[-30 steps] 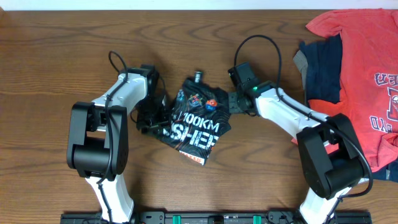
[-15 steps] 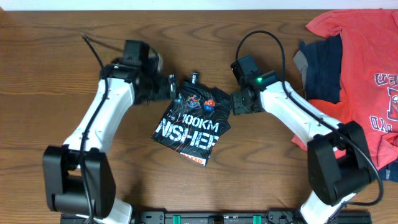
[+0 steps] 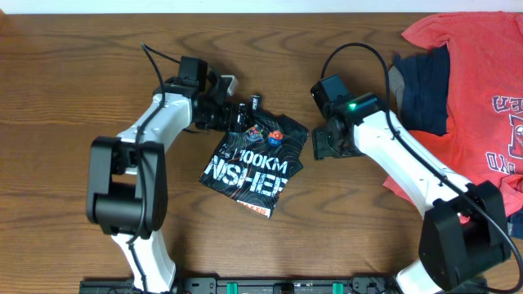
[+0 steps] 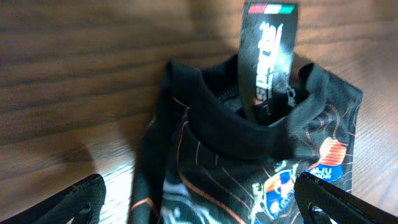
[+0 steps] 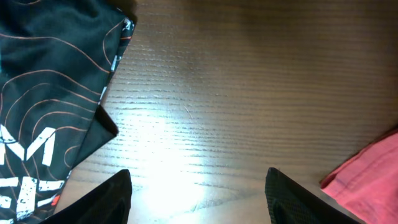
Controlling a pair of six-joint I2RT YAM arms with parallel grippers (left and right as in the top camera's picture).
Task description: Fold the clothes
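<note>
At table centre lies one black shirt [image 3: 255, 159], folded into a compact packet with white lettering facing up and thin orange contour lines across the fabric. The packet sits slightly skewed, its collar end on the far side. One black tag [image 4: 267, 50] with white lettering projects from the collar toward the far edge.

Left gripper [image 3: 243, 114] is at the far-left corner of the packet, by the collar. In the left wrist view the left gripper [image 4: 199, 190] has its fingers [image 4: 84, 199] spread wide, one on each side of the collar, gripping nothing.

Right gripper [image 3: 315, 145] is just beside the right edge of the packet. In the right wrist view the right gripper [image 5: 199, 199] is spread apart over bare wood and empty; the shirt edge [image 5: 56, 93] shows at the left of that view.

At the far right of the table [image 3: 82, 73] lie one red T-shirt [image 3: 478, 90] with letter print and one navy garment [image 3: 425, 86], overlapping each other, well apart from the packet.

Count: three garments, two arms.
</note>
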